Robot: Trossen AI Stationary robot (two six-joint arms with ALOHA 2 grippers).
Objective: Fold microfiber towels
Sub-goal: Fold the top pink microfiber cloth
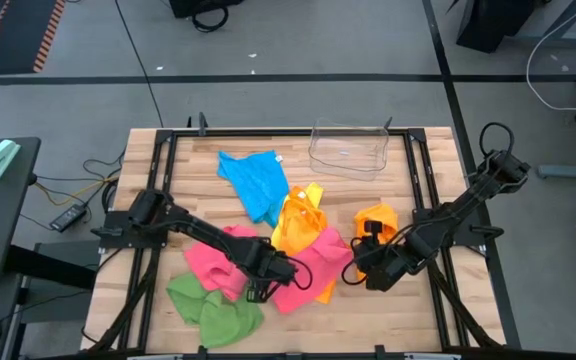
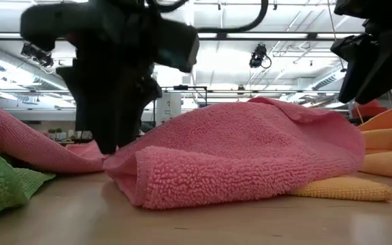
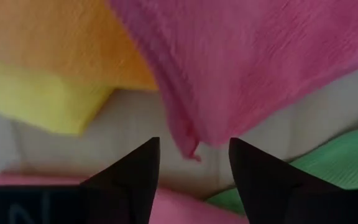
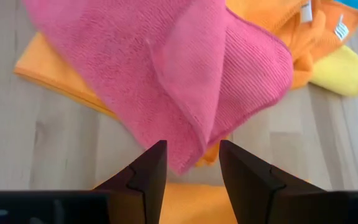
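Just ahead of the left gripper (image 1: 259, 291), whose fingers stand apart and grip nothing, a fleecy pink towel (image 1: 308, 265) lies rumpled, one corner dangling between its tips; the right gripper (image 1: 360, 268), fingers parted and empty too, sits at the towel's other side, ribbed orange cloth (image 1: 298, 224) beyond, on the pale plank table (image 1: 418, 320)
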